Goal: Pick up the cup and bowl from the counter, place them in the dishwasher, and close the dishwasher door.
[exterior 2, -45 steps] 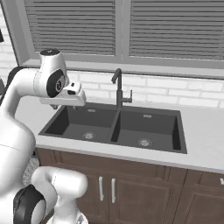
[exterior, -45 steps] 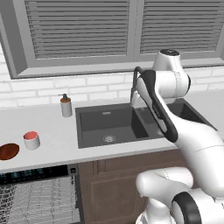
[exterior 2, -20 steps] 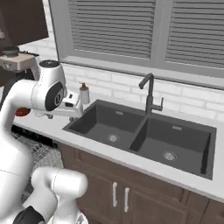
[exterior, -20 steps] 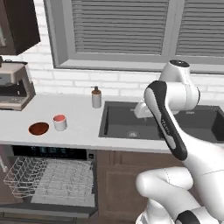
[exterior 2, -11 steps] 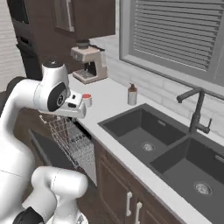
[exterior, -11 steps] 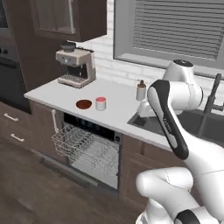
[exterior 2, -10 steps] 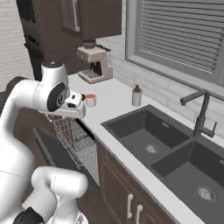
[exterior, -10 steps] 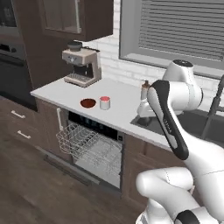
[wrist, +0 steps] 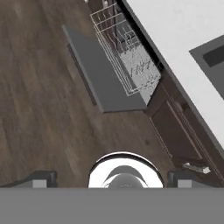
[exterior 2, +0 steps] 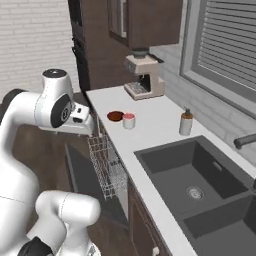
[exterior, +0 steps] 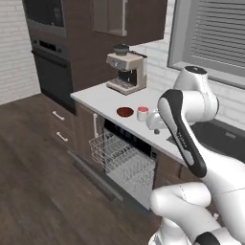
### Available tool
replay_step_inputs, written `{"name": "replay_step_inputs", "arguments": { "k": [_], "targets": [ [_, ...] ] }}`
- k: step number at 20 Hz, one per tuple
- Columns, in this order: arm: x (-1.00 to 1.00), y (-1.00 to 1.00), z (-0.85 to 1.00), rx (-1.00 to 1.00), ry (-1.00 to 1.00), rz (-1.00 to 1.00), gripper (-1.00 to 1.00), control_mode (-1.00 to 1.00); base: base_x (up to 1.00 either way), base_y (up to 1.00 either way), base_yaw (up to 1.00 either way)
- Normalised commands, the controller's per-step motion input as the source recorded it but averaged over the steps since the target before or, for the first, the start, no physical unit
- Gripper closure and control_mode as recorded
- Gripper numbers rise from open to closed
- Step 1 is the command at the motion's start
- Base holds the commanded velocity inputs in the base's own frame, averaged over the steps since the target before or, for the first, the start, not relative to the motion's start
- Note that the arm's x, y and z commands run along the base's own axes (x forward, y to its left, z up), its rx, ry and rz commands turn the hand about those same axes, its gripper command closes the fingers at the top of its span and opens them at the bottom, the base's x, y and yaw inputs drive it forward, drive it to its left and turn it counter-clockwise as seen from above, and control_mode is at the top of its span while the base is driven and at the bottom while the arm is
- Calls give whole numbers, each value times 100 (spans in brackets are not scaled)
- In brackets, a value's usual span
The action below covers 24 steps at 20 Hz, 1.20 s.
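Fingertips [wrist: 41,178] of the gripper [wrist: 112,180] are rising at the two lower corners of the hand view, standing wide apart and released, with nothing lying between them. Below the hand, dark wooden floor [wrist: 39,109] is spreading out, and the dishwasher door [wrist: 98,74] is lying dropped flat above it, its pale wire rack [wrist: 127,57] (drawn out over the door) sitting just beside the brown cabinets. In the left base view the white arm [exterior: 184,119] is bending over the counter edge, with the dishwasher [exterior: 127,160] standing open beneath the counter [exterior: 103,98] and the rack projecting toward the floor. On the pale slab, the bowl [exterior: 125,112] and the cup [exterior: 142,113] are resting just beside each other, the cup on the side nearer the sink; whether they are touching cannot be told. From the right base view, the bowl [exterior 2: 115,116] and cup [exterior 2: 129,120] are sitting near the counter's front edge, directly above the open dishwasher. Farther along, a soap dispenser [exterior 2: 186,122] is standing behind the sink [exterior 2: 200,187], and a coffee machine [exterior 2: 145,75] is occupying the far end of the counter against the wall, under dark upper cabinets.
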Motion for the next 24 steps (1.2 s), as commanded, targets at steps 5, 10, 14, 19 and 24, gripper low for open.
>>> {"name": "replay_step_inputs", "arguments": {
  "k": [5, 10, 14, 19, 24],
  "targets": [
    [0, 0, 0, 0, 0, 0, -100, 100, 72, -33, 20],
    [0, 0, 0, 0, 0, 0, -100, 100, 46, -23, 22],
    [0, 0, 0, 0, 0, 0, -100, 100, 31, -34, 33],
    [0, 0, 0, 0, 0, 0, -100, 100, 70, -43, 31],
    [0, 0, 0, 0, 0, 0, -100, 100, 75, -31, 19]
  ]
}}
